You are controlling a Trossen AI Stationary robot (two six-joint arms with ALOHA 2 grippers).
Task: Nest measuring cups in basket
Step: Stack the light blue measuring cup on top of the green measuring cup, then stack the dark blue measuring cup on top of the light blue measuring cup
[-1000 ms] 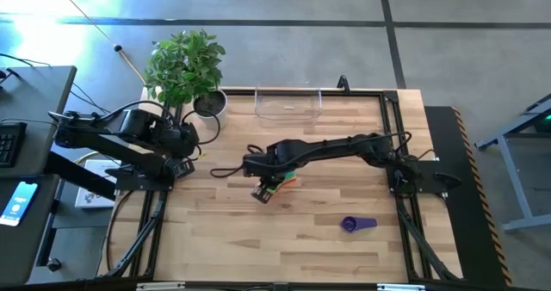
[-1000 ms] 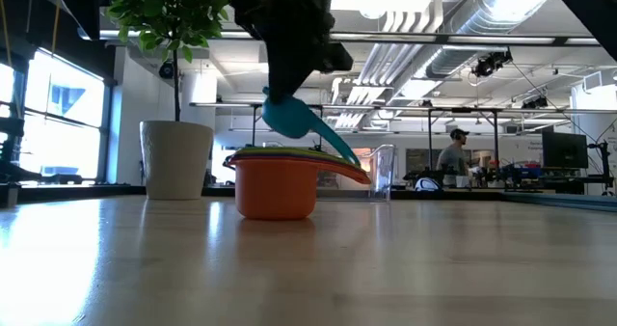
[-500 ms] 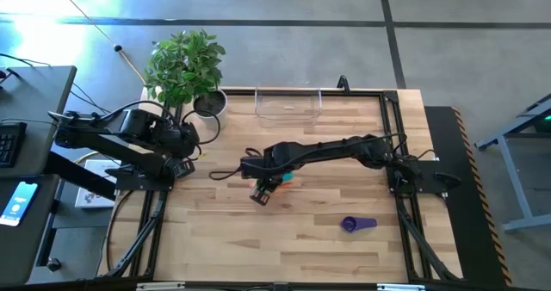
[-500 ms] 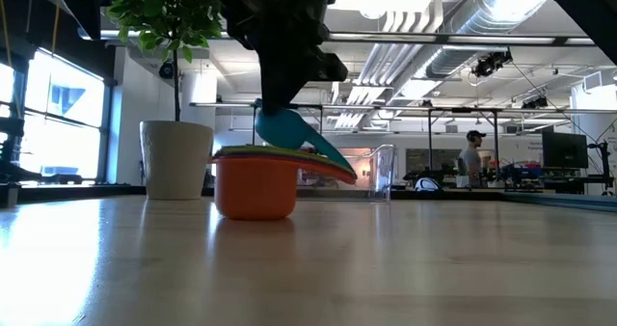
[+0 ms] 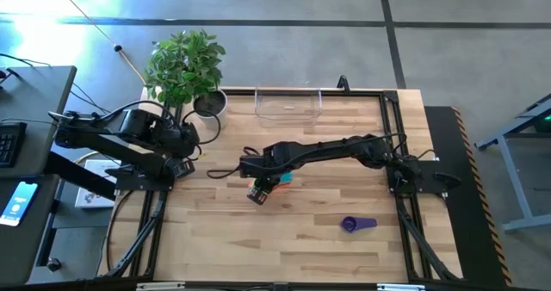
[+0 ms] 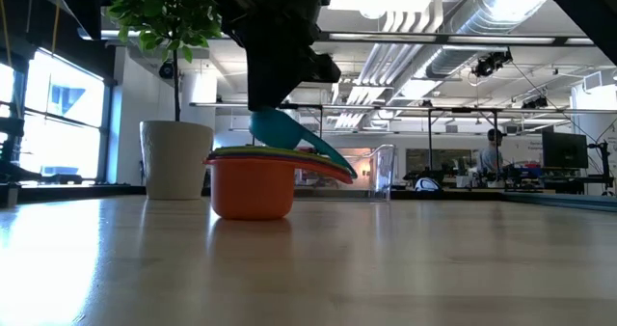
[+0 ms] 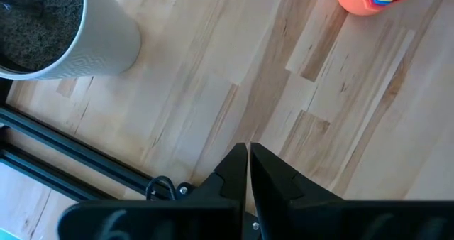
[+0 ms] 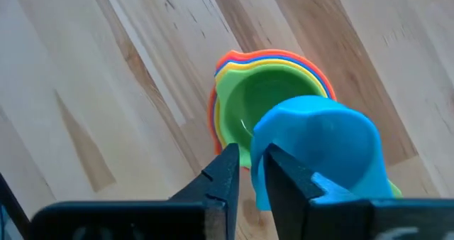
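Note:
A nested stack of measuring cups (image 5: 281, 180) (image 6: 253, 181), orange outermost and green innermost (image 8: 266, 101), stands on the table's middle. My right gripper (image 5: 261, 190) (image 8: 248, 158) is directly above it, opening on the light blue cup (image 6: 280, 128) (image 8: 319, 144). The purple cup (image 5: 357, 224) lies alone toward the near right. The clear basket (image 5: 288, 105) sits at the far edge. My left gripper (image 5: 183, 165) (image 7: 248, 151) waits shut over the table's left side. My right gripper is letting go of the light blue cup at its wall near the rim (image 8: 261, 151), coming from above with the fingers pointing down. The cup is tilted, its handle (image 6: 328, 154) slanting down over the stack's handles. Its lower side meets the stack's mouth (image 6: 268, 147).
A white plant pot (image 5: 209, 103) (image 6: 176, 159) with a leafy plant stands at the far left corner, beside the basket. Bare wood lies between the stack and the basket and along the near edge. Black frame rails border the table.
My right gripper has moved a short way toward the table's left edge and has begun to open on the light blue cup. The nested stack has slid along the table the same way with it, staying upright.

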